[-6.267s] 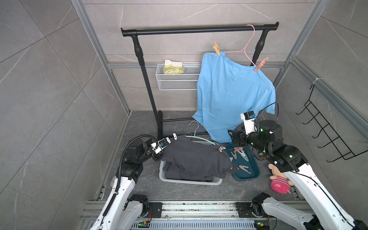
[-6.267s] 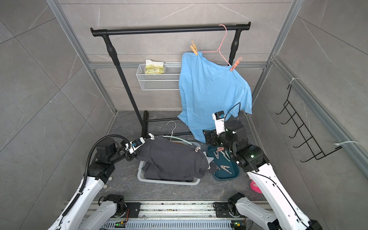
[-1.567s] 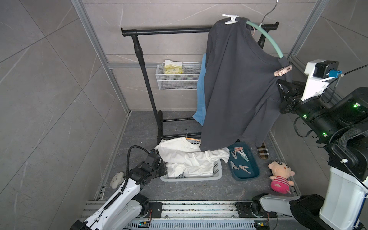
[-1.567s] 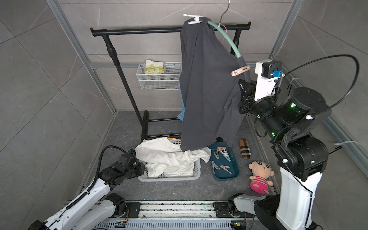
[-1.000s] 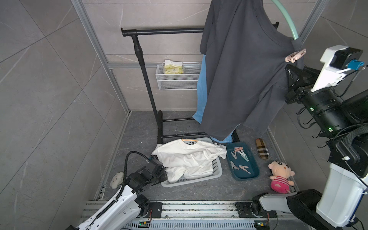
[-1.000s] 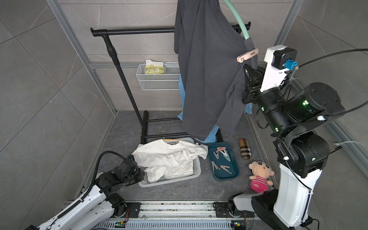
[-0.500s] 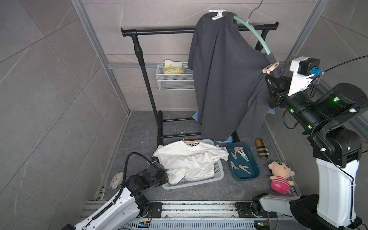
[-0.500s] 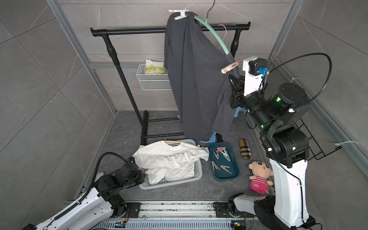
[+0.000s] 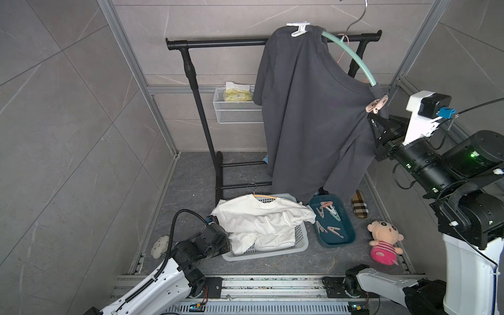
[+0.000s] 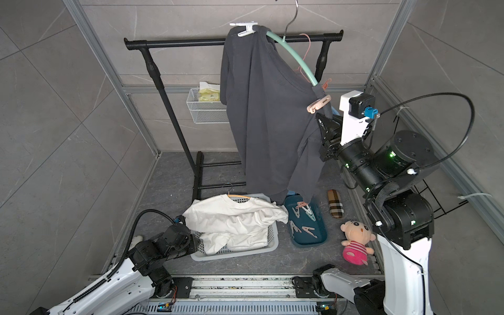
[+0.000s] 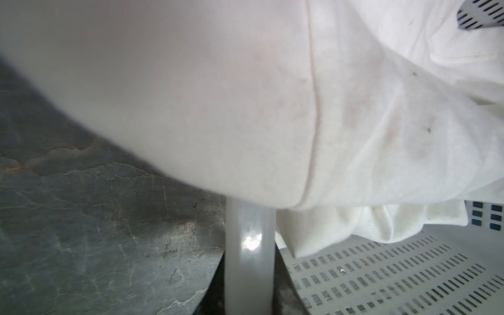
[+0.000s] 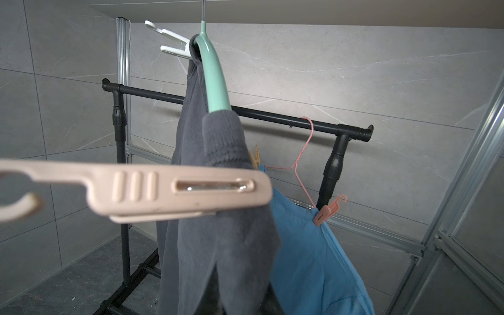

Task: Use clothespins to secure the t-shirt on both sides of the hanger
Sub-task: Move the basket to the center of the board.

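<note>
Pinned grey t-shirt [image 9: 308,114] is brought down toward rail [image 9: 218,43], clamped in right gripper [image 9: 375,125] just under pink clothespin [image 9: 377,105]; basket rim [image 11: 249,259] is pinched by left gripper [image 9: 219,231]; pinning is judged done.

Black garment rack [image 9: 218,43], wire basket [image 9: 234,116], grey laundry basket [image 9: 268,252], plush doll [image 9: 384,237]

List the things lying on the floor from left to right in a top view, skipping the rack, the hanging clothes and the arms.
White plush → basket → tray → checked case → doll.
</note>
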Controlling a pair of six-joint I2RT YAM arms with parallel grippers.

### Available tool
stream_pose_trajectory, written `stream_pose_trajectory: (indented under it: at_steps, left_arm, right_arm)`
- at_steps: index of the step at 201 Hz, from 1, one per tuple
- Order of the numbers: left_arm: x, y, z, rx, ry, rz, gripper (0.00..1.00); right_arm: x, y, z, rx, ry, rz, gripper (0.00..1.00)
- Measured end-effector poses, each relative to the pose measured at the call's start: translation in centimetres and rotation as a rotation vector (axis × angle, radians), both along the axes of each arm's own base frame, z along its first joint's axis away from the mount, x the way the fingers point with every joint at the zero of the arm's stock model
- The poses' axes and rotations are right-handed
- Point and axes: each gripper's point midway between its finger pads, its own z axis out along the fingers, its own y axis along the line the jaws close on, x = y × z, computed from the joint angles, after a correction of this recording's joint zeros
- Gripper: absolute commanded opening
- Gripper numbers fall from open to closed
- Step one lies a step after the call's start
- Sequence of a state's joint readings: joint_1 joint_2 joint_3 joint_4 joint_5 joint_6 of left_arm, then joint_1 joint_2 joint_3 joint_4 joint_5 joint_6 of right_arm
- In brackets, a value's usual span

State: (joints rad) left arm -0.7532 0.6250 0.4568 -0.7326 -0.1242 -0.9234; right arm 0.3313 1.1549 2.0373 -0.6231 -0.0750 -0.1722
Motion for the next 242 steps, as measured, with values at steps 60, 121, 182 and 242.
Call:
stream_pose_trajectory:
  at_steps: [60,121,182,242]
  left_arm:
    - [0.1,0.1,0.0,0.006,-0.005,0.004,0.00]
    - [0.2,0.3,0.0,0.019,-0.014,0.009,0.00]
    - [0.2,0.4,0.0,0.023,-0.016,0.012,0.00]
    - [0.3,0.5,0.0,0.026,-0.017,0.014,0.00]
  right_arm:
    - [2.3,0.9,-3.2,-0.006,0.101,0.010,0.00]
    - [6.0,2.3,-5.7,0.009,0.228,0.020,0.00]
    - [10.1,4.6,-7.5,0.027,0.339,0.070,0.00]
    - [12.4,6.6,-7.2,0.055,0.381,0.139,0.00]
